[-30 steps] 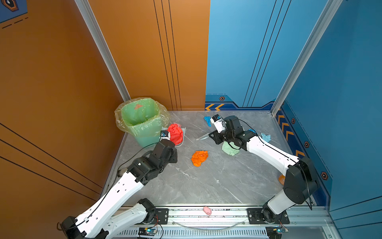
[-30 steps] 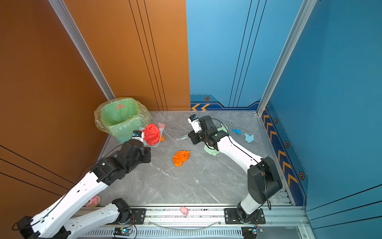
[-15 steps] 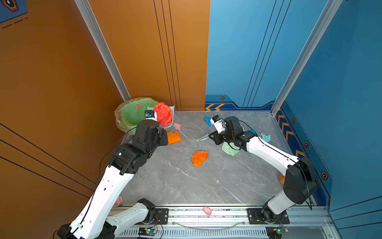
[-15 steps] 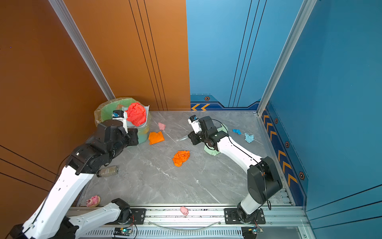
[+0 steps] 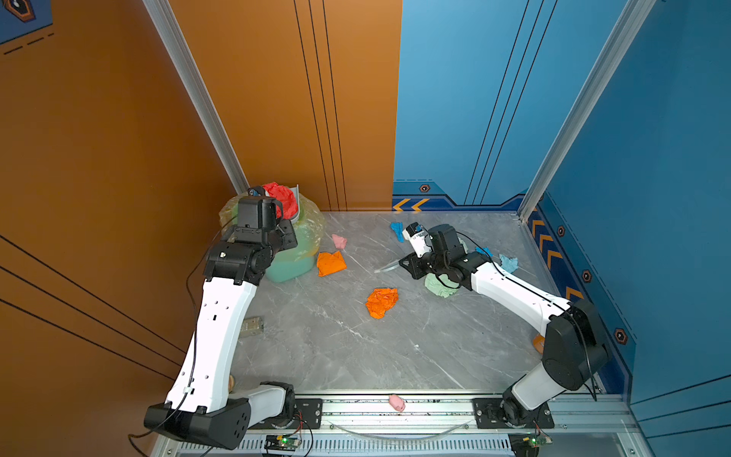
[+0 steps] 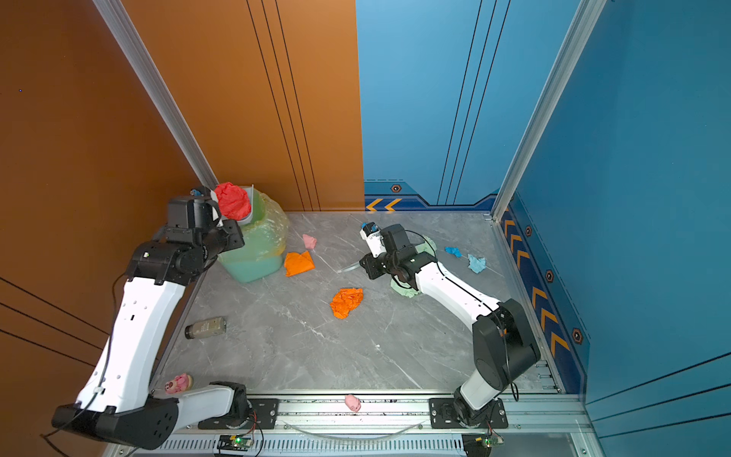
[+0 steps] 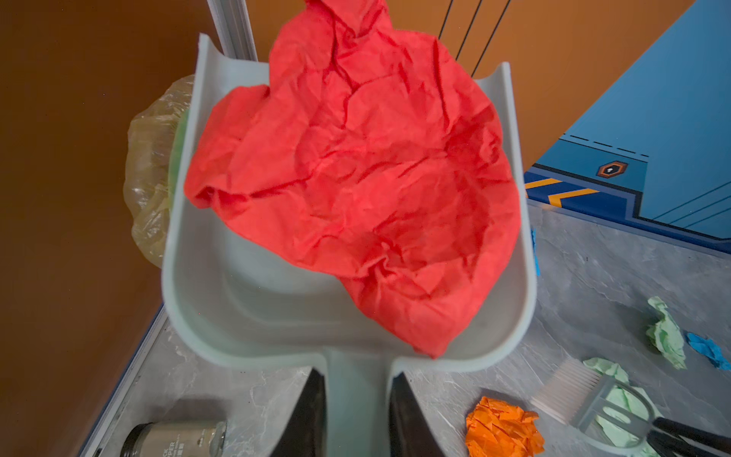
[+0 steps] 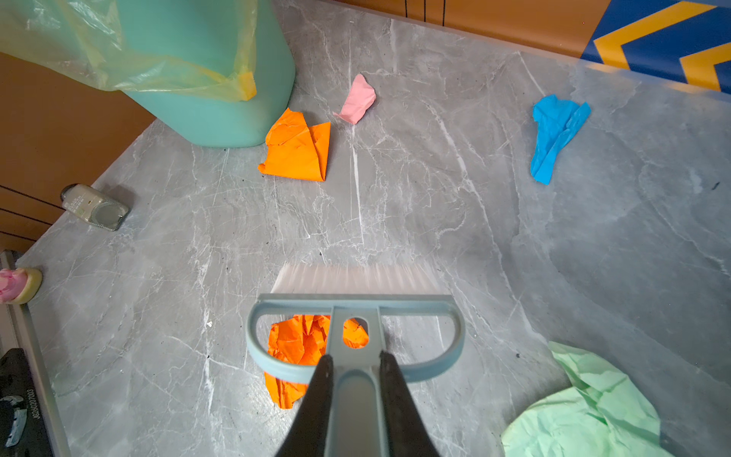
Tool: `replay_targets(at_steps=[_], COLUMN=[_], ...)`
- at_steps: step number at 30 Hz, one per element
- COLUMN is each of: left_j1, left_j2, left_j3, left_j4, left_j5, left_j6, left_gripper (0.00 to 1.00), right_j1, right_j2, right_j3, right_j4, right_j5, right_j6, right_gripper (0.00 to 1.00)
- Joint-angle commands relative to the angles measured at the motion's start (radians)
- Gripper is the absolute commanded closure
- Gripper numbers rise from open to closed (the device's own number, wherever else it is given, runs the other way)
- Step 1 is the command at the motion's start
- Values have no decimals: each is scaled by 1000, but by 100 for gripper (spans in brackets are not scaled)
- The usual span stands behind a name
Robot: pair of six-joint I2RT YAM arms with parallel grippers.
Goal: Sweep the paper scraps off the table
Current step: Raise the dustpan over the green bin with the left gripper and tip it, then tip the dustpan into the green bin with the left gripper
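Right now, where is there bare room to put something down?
The wide bare stretch between the crumpled orange paper ball and the silver front rail. It is crowded by the green plastic bin, where a folded orange scrap and small pink scrap lie.

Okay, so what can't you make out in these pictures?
- Bin interior: left wrist view, the dustpan and red scrap cover it.
- Jar label: left wrist view, blurred and cut by the edge.
- Pale green scrap: both top views, partly under the right arm.
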Motion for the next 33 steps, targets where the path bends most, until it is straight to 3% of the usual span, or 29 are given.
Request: replay_targets(at_steps=[1,8,22,33], left_j1=[50,114,134,130], left_j2=[43,152,309,341], left_j3=[46,116,348,378], left_j4=[-12,-24,-186,-213], left_j5=[45,42,-123,-326], left_j6=[46,122,352,485], left_gripper=[100,100,100,100], right_j1=[7,11,13,20], right_j2=[-25,-7,2,-17], right_j3=[-5,4,9,-12], right_j4=[12,22,25,40], right_j5=[-11,-11,-5,2], right_j6=[17,19,29,34], right_gripper=[100,100,100,100])
